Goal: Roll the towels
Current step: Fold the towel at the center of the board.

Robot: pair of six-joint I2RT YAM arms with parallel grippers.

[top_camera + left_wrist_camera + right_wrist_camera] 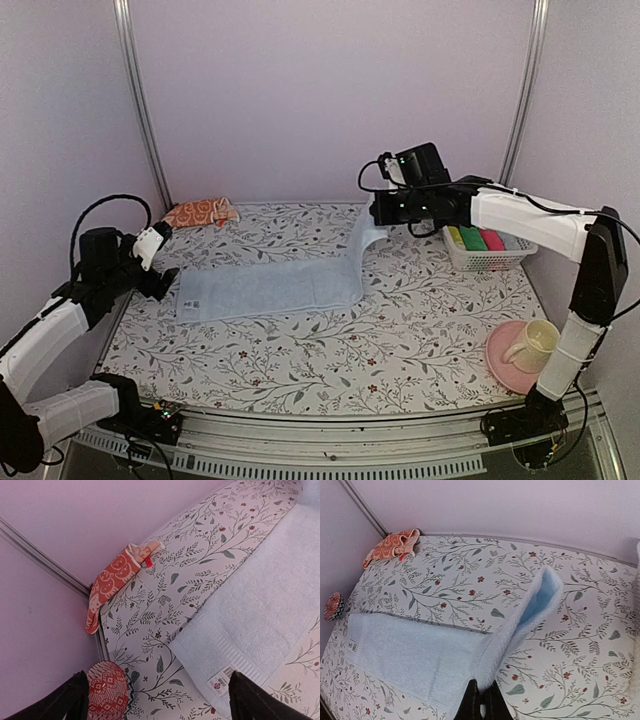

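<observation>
Your right gripper (481, 700) pinches the right end of the light blue towel (265, 288), holding it up off the table (400, 340). Your left gripper (157, 682) hangs spread wide near its left end. The orange-red towel (200, 212) sits bunched in the far left corner.

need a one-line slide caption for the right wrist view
Right pincer shut on one end of the blue towel, held raised above the floral table; orange towel bunched in the far corner.

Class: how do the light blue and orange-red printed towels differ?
The plain light blue cloth towel lies spread out; the orange-red printed cloth towel sits bunched. The right gripper pinches the blue towel's raised end; the orange-red towel is untouched. Neither is rolled.
</observation>
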